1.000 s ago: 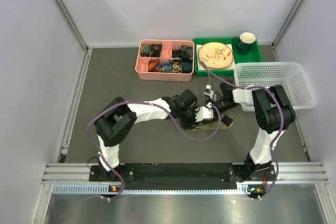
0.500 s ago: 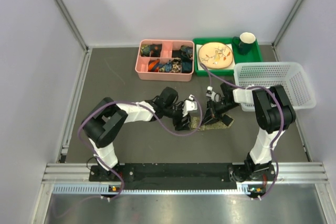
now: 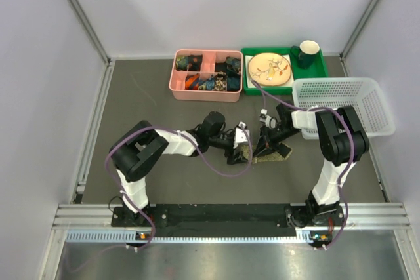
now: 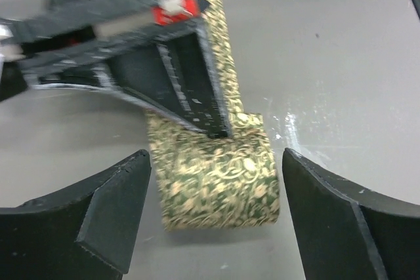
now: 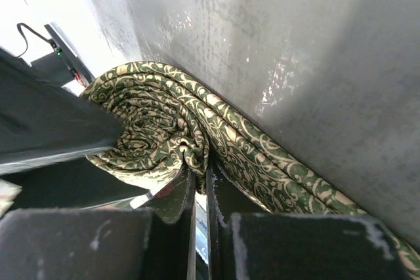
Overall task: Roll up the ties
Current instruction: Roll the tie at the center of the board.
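operator: how far along is the rolling?

guide: judge it as partly done. in the right wrist view you see the tie (image 5: 154, 126) wound into a loose coil at left centre. an unrolled tail (image 5: 282, 165) runs off toward the lower right corner. that tail has yet to be wound in, and the coil looks slack enough to need tightening.

operator: where does it lie, and what are the fingers doing?

guide: the tie rests on the table (image 3: 164, 106), just right of centre in the top view, between the two grippers. the right gripper (image 5: 199, 181) is clenched on a fold at the coil's edge, and fabric fills the narrow slit between its fingers. the left gripper (image 4: 215, 160) is released. its fingers stand spread on either side of the rolled end at the lower centre of its own view, and they touch nothing you can see.

operator: what differs from one second back?

guide: compare the top views. the left gripper's fingers then sat in about the same spot, close against the right gripper and over the tie. the gripper has since turned its wrist. the right arm has hardly shifted.
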Controlling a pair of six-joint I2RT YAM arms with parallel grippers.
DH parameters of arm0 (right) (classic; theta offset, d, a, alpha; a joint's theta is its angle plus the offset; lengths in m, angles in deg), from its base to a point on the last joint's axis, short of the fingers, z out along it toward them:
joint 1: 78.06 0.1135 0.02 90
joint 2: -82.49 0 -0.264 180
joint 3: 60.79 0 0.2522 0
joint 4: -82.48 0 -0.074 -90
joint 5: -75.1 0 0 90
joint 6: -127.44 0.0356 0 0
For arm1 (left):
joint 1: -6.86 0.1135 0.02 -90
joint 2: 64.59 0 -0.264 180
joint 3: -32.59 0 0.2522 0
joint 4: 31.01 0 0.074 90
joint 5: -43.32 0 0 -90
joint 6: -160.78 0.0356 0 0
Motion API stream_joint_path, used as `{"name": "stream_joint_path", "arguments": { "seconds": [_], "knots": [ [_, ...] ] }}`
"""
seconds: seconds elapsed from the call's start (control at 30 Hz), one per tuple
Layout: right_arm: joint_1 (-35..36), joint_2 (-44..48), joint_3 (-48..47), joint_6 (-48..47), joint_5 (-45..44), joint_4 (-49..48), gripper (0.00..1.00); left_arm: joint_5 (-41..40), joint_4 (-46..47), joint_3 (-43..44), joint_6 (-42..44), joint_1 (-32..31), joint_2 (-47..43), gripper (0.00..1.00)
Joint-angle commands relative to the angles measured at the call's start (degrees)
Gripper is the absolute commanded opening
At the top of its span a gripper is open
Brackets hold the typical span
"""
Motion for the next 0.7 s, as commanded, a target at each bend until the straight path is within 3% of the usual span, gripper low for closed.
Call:
{"name": "stream_joint_path", "arguments": {
  "seconds": [0.0, 0.13, 0.17, 0.4, 0.53, 0.67],
  "knots": [
    [-0.23, -2.25, -0.8, -1.87, -9.75, -3.21, 0.0, -0.43, -0.4, 1.59, 5.3, -1.94, 2.37, 0.84],
    [-0.14, -2.16, -0.53, -2.13, -8.62, -3.12, 0.0, -5.43, -6.37, 3.34, 8.2, -3.17, 3.86, 0.79],
    [-0.14, -2.07, -0.44, -2.22, -8.44, -3.12, 0.0, -6.32, -7.35, 3.79, 8.3, -3.26, 4.13, 0.65],
    [-0.75, 1.26, -1.49, -4.32, -0.98, -0.4, 0.01, -6.86, -10.6, 2.3, 7.15, -3.0, 2.9, 0.19],
    [-3.21, 5.74, -2.81, -4.07, 4.04, 0.75, 0.16, -5.01, -12.19, -0.77, 10.13, -2.65, 1.93, 0.13],
    [-4.18, 6.9, -4.22, -3.36, 3.17, 0.22, 0.17, -4.21, -14.04, -2.01, 13.65, -2.39, 1.76, 0.11]
  ]
}}
